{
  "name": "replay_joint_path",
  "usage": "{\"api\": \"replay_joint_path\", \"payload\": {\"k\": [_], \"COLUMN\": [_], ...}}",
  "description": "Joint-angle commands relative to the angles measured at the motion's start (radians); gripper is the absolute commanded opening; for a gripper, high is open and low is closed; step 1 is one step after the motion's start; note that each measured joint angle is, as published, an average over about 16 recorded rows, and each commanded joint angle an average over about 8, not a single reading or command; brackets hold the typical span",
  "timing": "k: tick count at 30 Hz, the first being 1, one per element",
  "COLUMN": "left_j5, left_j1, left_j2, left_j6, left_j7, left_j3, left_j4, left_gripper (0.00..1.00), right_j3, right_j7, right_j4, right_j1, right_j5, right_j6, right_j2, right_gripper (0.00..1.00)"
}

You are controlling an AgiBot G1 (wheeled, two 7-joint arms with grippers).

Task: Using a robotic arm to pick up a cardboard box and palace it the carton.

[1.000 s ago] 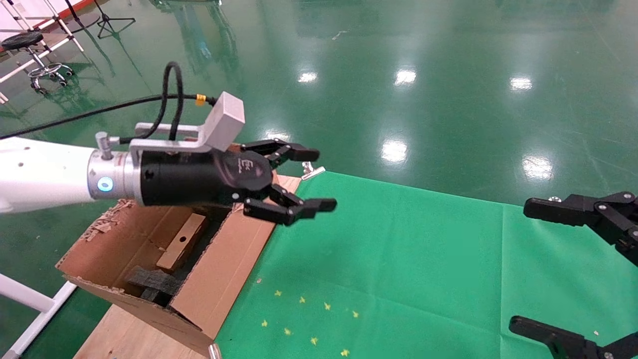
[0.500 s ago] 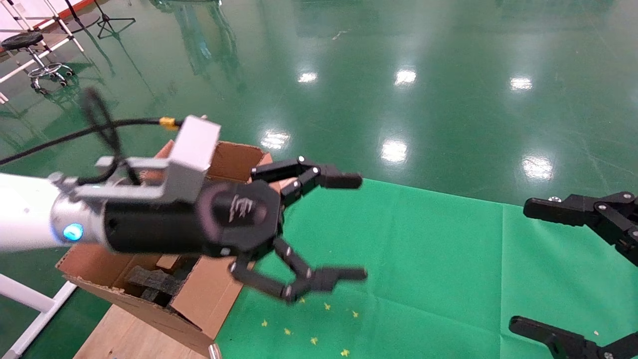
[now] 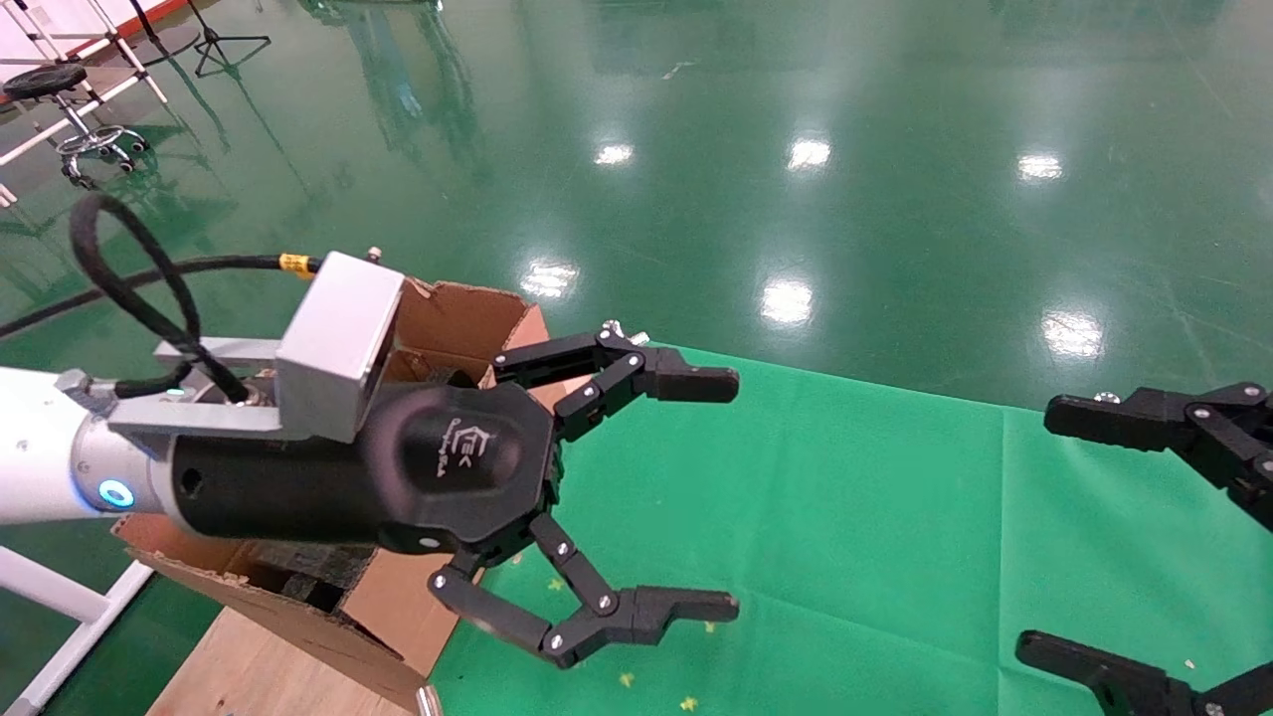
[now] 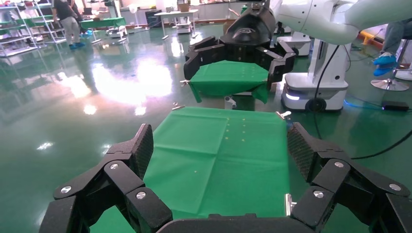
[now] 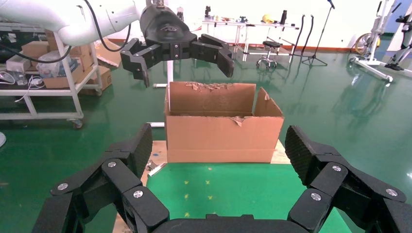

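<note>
Your left tool [image 3: 731, 497] hangs wide and empty at centre-left of the head view, beside the carton [image 3: 453, 313]. The cardboard box isn't visible on the green surface [image 3: 845, 517]; likely it's inside, so placement looks done. Your right tool [image 3: 1039, 532] sits wide at the right edge.

A brown carton [image 3: 467, 318] is sitting at left, a green cloth [image 3: 845, 517] with yellow specks is filling the lower right.
</note>
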Motion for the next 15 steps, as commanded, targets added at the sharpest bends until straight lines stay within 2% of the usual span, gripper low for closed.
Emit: {"api": "replay_joint_path", "payload": {"k": [1, 15], "left_j5": [0.005, 0.018], "left_j1": [-0.004, -0.014], "left_j2": [0.0, 0.002], "left_j6": [-0.001, -0.004], "left_j7": [-0.001, -0.004], "left_j3": [0.002, 0.009], "left_j4": [0.004, 0.016], "left_gripper": [1.0, 1.0], "right_j3": [0.0, 0.0], "right_j7": [0.0, 0.0], "right_j4": [0.0, 0.0], "right_j1": [0.0, 0.0], "right_j5": [0.0, 0.0], "right_j6": [0.0, 0.0], "right_j2": [0.0, 0.0], "right_gripper": [1.0, 1.0]}}
